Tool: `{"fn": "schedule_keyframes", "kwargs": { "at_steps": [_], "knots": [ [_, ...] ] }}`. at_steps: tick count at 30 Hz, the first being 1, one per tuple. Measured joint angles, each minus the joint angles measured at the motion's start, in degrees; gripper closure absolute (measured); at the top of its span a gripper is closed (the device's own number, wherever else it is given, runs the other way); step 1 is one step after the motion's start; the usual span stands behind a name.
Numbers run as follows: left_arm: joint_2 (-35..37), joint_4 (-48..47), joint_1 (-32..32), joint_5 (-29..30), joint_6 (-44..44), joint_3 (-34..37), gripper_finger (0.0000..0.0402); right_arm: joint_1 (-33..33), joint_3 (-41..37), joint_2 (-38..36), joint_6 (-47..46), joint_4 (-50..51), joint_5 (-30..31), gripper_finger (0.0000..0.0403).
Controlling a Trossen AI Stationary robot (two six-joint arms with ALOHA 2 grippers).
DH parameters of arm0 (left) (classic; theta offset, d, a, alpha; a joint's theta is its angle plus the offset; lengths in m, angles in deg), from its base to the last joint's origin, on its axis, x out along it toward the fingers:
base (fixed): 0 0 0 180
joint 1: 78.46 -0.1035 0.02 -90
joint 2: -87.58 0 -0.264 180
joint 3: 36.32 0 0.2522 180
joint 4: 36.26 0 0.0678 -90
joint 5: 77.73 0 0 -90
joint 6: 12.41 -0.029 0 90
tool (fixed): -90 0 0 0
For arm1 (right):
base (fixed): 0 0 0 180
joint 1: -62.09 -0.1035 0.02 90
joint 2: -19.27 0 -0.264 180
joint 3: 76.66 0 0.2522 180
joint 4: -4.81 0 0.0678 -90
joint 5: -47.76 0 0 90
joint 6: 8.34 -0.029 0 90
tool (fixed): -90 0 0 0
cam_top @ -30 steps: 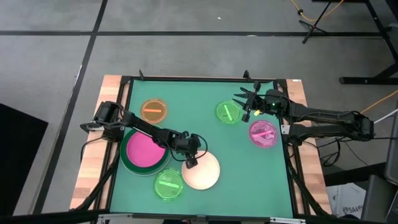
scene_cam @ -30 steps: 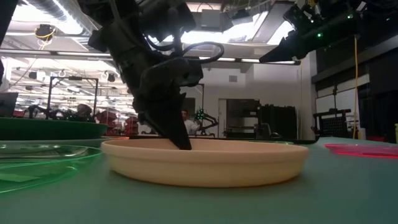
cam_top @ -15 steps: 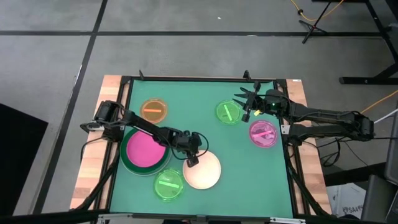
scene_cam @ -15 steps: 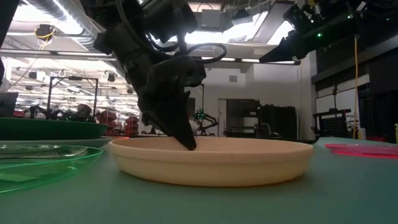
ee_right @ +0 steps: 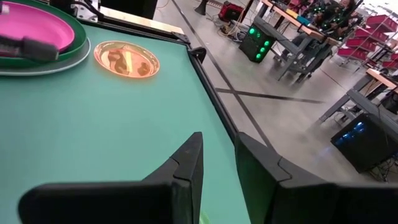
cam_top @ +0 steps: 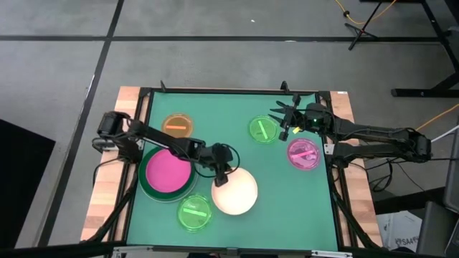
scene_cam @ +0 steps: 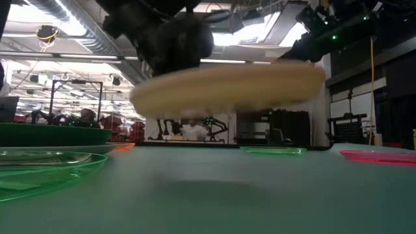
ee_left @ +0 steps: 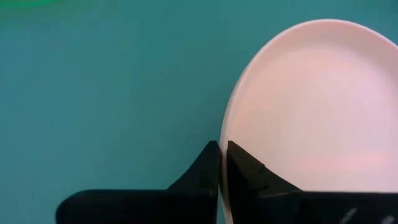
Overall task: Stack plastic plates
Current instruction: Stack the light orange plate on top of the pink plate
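- Eight plates show from above: one cream plate, one magenta plate nested in one dark green plate on top of one clear plate, one orange plate, one pink plate, and two lime-green ones.
- The near lime plate sits by the front edge of the bench; the far lime plate lies beside the right hand.
- The left hand is clamped on the cream plate's rim, one finger outside and one inside.
- In the low view the cream plate hangs clear of the bench surface, roughly level.
- The right hand hovers near the back right corner, fingers slightly apart around nothing.
- Open green surface lies through the middle, between the cream plate and the far lime plate.
- The pink plate sits close to the right edge; the orange plate is towards the back left.
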Motion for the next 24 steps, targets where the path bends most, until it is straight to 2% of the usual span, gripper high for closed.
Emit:
{"fn": "schedule_keyframes", "kwargs": {
  "at_steps": [8, 11, 20, 24],
  "knots": [
    [7.38, -9.64, -2.46, -4.04, -6.09, 0.00, 0.0397, 0.00, 0.00, 0.00, 0.02, 0.18, 0.63, 0.0319],
    [11.19, -14.75, -3.12, -3.73, -7.72, 0.00, 0.0397, 0.00, 0.00, 0.00, 0.02, 0.14, 0.63, 0.0319],
    [22.76, -33.40, -4.04, 4.94, -8.63, 0.00, 0.0397, 0.00, 0.00, 0.00, 0.02, 0.14, 0.63, 0.0319],
    [27.03, -35.42, -4.04, 6.83, -6.99, 2.46, 0.0397, 0.00, 0.00, 0.00, 0.02, 0.19, 0.63, 0.0319]
  ]
}}
